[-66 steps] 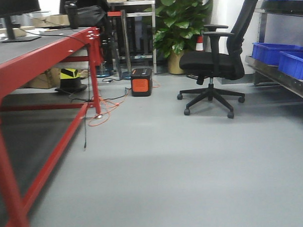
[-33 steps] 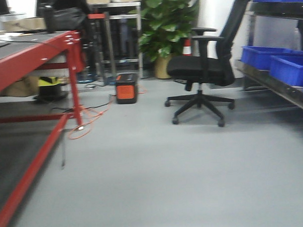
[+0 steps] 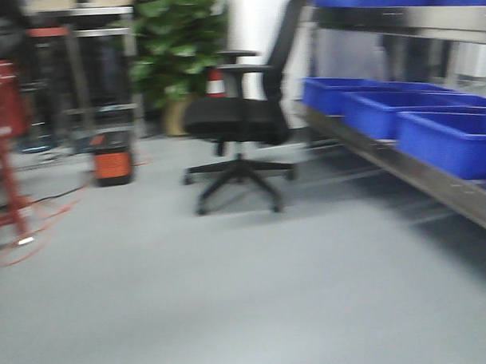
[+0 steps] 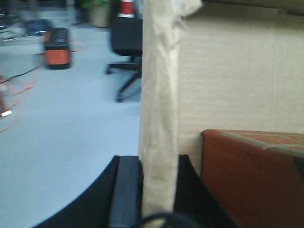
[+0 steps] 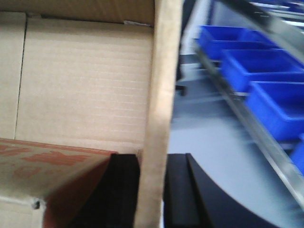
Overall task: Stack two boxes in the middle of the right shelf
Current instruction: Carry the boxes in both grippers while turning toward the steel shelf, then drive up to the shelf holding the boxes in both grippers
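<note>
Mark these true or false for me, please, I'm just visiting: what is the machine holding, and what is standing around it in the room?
1. The left tool pinches a wall of a cardboard box between its fingers. True.
2. The blue bins sit on the floor. False: they rest on the steel shelf at the right.
3. A black office chair stands on the floor near that shelf. True.
4. The right tool is empty. False: it is also clamped on a cardboard wall.
5. The small device on the floor left of the chair is green. False: it is orange and black.
</note>
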